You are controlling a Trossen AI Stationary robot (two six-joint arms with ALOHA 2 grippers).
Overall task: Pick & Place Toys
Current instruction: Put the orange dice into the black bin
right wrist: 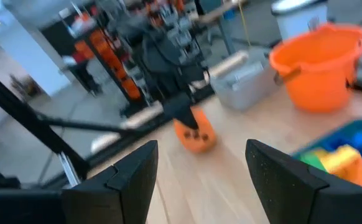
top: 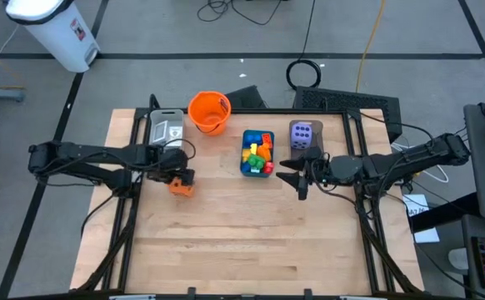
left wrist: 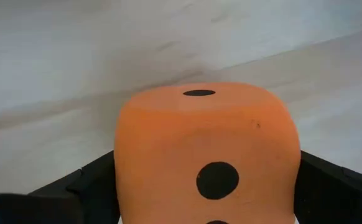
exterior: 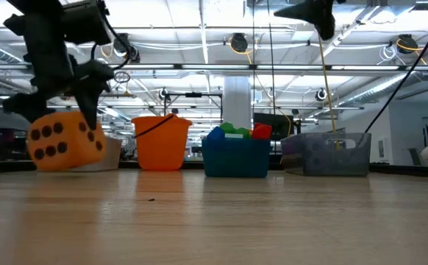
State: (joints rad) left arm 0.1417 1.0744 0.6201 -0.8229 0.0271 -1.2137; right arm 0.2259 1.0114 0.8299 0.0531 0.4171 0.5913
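inspecting the left side of the surface, the orange die sat between the two fingers of the left hand, low over the wood. in the left wrist view both dark fingers flanked the die's side faces. whether the die rested on the surface or hung just clear could not be settled; in the low view it appeared tilted and at or just above the wood. the fingers stood wide, about the die's own width, and had closed against it, so the die was judged held.

the right hand waited in the air just beside the blue tray, its fingers parted with nothing between them.

handling, as a judgement: the die's rounded edges and matt skin suggested a light, soft, foam-like body. it would likely give under pressure and not slip easily, and was not thought fragile. the best hold was across two opposite flat faces, near mid-height, away from the rounded corners.

the other toys were placed as follows: small coloured bricks lay heaped in the blue tray, and the purple die stood in a grey tray just beside it. an orange bucket stood near the rear edge, with another grey tray beside it.

markings: black pips on the dice and a white label on the grey tray beside the bucket. no legible writing was found on the task items.
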